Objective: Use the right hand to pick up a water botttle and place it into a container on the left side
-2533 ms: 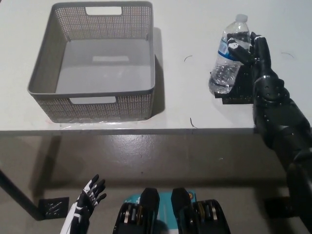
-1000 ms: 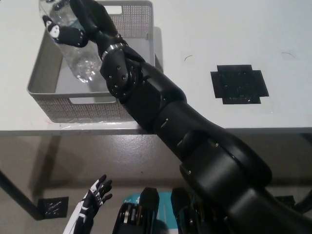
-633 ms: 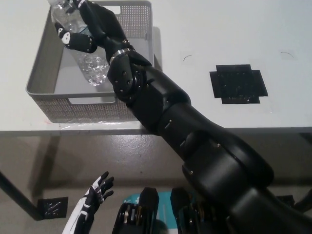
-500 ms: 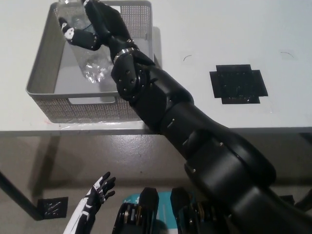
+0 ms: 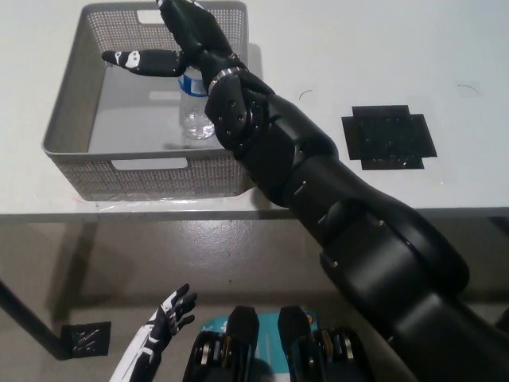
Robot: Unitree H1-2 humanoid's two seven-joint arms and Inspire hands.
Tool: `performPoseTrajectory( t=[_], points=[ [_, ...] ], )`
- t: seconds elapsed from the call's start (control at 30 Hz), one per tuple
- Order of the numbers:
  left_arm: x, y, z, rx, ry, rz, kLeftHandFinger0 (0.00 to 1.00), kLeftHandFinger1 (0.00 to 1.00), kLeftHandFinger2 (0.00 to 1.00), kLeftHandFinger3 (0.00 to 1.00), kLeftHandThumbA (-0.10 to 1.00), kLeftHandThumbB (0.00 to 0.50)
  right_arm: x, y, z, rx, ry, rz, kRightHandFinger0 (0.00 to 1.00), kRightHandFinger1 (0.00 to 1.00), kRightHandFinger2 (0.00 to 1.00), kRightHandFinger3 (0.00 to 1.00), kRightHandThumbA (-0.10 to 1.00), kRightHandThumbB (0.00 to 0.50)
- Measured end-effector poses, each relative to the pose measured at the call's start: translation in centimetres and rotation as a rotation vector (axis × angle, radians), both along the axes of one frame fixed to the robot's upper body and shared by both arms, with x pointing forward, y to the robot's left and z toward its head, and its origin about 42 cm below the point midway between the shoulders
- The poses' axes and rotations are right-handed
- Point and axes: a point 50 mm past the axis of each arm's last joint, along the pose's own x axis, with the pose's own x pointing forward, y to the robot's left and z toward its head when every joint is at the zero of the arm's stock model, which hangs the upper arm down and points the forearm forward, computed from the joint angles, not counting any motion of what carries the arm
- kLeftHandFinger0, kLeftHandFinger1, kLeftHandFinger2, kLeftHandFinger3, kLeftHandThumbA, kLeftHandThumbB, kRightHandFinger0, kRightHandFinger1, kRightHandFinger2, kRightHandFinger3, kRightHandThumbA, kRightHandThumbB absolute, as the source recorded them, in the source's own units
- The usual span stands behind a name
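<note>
Right hand (image 5: 179,36) is seen above the container, fingers spread apart, nothing gripped; one finger (image 5: 139,59) is extended toward picture left over the container floor. Black right arm (image 5: 318,183) is stretched diagonally from the bottom right across the table edge to the container's right wall.

White table (image 5: 350,48) fills the upper part of the head view; its front edge is seen running across the middle, with grey floor (image 5: 199,263) below it.

Grey mesh container (image 5: 71,119) is placed on the table's left side, with cut-out handles in the near and far walls. Part of its right wall and near right corner is hidden by the arm.

Water bottle (image 5: 193,103) is located inside the container, toward its right side, just beside the wrist. Blue label is visible; the top of the bottle is hidden under the hand, so it cannot be told whether it is upright or leaning. Contact between bottle and palm cannot be told either.

Black cross-shaped marker (image 5: 389,137) is stuck to the table well to the right of the container, uncovered.

Left hand (image 5: 169,317) is held low at the bottom left, below the table edge, fingers apart, holding nothing.
</note>
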Motion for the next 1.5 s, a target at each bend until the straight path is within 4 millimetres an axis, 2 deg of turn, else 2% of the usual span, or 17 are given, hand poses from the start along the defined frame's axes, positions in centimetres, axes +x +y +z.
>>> performPoseTrajectory(
  t=[0.17,0.23,0.33,0.47,0.57,0.7,0.8,0.93,1.03,1.07,1.13,1.17,1.2,1.33,1.37,1.4,1.5],
  points=[
    [0.0,0.0,0.0,0.003,0.001,-0.002,1.0,1.0,1.0,1.0,1.0,0.244,0.1,-0.2,0.5,0.01,-0.015,0.013,1.0,1.0,1.0,1.0,1.0,0.5],
    [0.0,0.0,-0.1,0.004,0.002,-0.003,1.0,1.0,1.0,1.0,1.0,0.229,0.2,-0.4,1.3,0.031,-0.037,0.027,1.0,1.0,1.0,1.0,1.0,0.5],
    [0.2,0.0,0.0,0.004,0.001,-0.004,1.0,1.0,1.0,1.0,1.0,0.205,0.5,-1.2,3.6,0.076,-0.094,0.054,1.0,1.0,1.0,1.0,1.0,0.475],
    [0.2,-0.1,-0.1,0.005,0.002,-0.005,1.0,1.0,1.0,1.0,1.0,0.194,0.4,-2.6,7.3,0.155,-0.196,0.098,1.0,1.0,1.0,1.0,1.0,0.484],
    [0.2,0.0,-0.1,0.006,0.004,-0.005,1.0,1.0,1.0,1.0,1.0,0.177,0.0,-3.4,8.0,0.186,-0.231,0.119,1.0,1.0,1.0,1.0,1.0,0.476],
    [0.2,0.0,-0.2,0.006,0.008,-0.004,1.0,1.0,1.0,1.0,1.0,0.195,-0.9,-5.0,7.0,0.232,-0.257,0.137,1.0,1.0,1.0,1.0,1.0,0.496],
    [0.1,0.0,-0.4,0.006,0.013,-0.003,1.0,1.0,1.0,1.0,1.0,0.19,-1.8,-6.2,4.8,0.266,-0.25,0.14,1.0,1.0,1.0,1.0,1.0,0.496],
    [0.1,0.0,-0.5,0.006,0.018,-0.002,1.0,1.0,1.0,1.0,1.0,0.194,-3.3,-8.6,0.5,0.307,-0.207,0.122,1.0,1.0,1.0,1.0,1.0,0.478],
    [0.1,0.0,-0.6,0.006,0.023,-0.002,1.0,1.0,1.0,1.0,1.0,0.199,-4.9,-10.9,-3.5,0.336,-0.165,0.094,1.0,1.0,1.0,1.0,1.0,0.461],
    [0.1,0.0,-0.6,0.006,0.025,-0.001,1.0,1.0,1.0,1.0,1.0,0.2,-5.5,-11.8,-4.8,0.345,-0.149,0.083,1.0,1.0,1.0,1.0,1.0,0.425],
    [0.1,0.0,-0.7,0.006,0.027,0.0,1.0,1.0,1.0,1.0,1.0,0.19,-7.4,-13.9,-8.0,0.366,-0.11,0.057,1.0,1.0,1.0,1.0,0.98,0.402],
    [0.1,0.1,-0.7,0.006,0.028,0.0,1.0,1.0,1.0,1.0,1.0,0.188,-8.1,-14.7,-9.2,0.374,-0.094,0.048,1.0,1.0,1.0,1.0,1.0,0.414],
    [0.1,0.1,-0.7,0.006,0.029,0.0,1.0,1.0,1.0,1.0,1.0,0.177,-8.8,-15.4,-10.1,0.381,-0.08,0.04,1.0,1.0,1.0,1.0,1.0,0.396],
    [0.1,0.2,-0.7,0.0,0.03,0.007,1.0,1.0,1.0,1.0,1.0,0.187,-15.2,-20.3,-17.2,0.444,0.046,-0.021,1.0,1.0,1.0,1.0,0.99,0.362],
    [0.1,0.3,-0.7,-0.002,0.03,0.011,1.0,1.0,1.0,1.0,1.0,0.188,-16.6,-21.1,-18.6,0.458,0.077,-0.035,1.0,1.0,1.0,1.0,0.97,0.378],
    [0.1,0.5,-0.7,-0.003,0.03,0.016,1.0,1.0,1.0,1.0,1.0,0.188,-18.2,-22.0,-20.2,0.473,0.121,-0.055,1.0,1.0,1.0,1.0,0.97,0.36],
    [0.4,0.8,-0.5,-0.008,0.023,0.027,1.0,1.0,1.0,1.0,1.0,0.179,-22.0,-24.2,-24.0,0.515,0.236,-0.106,1.0,1.0,1.0,1.0,0.97,0.37]
  ],
)
